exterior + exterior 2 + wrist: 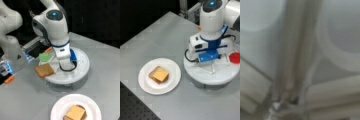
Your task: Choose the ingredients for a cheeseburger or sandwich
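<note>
On the white paper plate (58, 110) nearest a front view's bottom sits a small stack (75, 113), cheese square over bread. Behind it the divided tray (83, 70) holds a bread square (44, 70), a green square (45, 57) and a red disc (235, 57). The gripper (206, 65) hangs low over the tray's middle; I cannot tell how its jaws stand. Grey table (162, 35), dark backdrop.

The arm (53, 23) reaches down from a front view's top, its last joint upright and the wrist pointing straight down. In both front views the white and blue hand block (207, 48) sits low, and the gripper (65, 65) is at the bottom of it, close to the surface below. The wrist view looks straight down, very near that surface.
</note>
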You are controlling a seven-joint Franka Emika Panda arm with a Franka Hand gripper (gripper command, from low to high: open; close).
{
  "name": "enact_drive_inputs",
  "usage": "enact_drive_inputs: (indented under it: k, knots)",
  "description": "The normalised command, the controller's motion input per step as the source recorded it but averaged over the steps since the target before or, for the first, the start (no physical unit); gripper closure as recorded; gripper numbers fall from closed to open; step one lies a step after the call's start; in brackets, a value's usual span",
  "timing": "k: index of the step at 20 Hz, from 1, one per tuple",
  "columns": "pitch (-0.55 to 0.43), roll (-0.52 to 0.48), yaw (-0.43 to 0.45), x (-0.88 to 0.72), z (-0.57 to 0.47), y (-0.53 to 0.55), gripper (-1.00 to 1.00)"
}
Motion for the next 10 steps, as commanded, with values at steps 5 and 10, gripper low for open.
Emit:
enact_drive_inputs:
  k: [5, 10]
  knots:
    - [0.013, 0.064, 0.146, -0.07, -0.04, 0.01, -1.00]
    - [0.013, 0.064, 0.146, -0.07, -0.04, 0.01, -1.00]
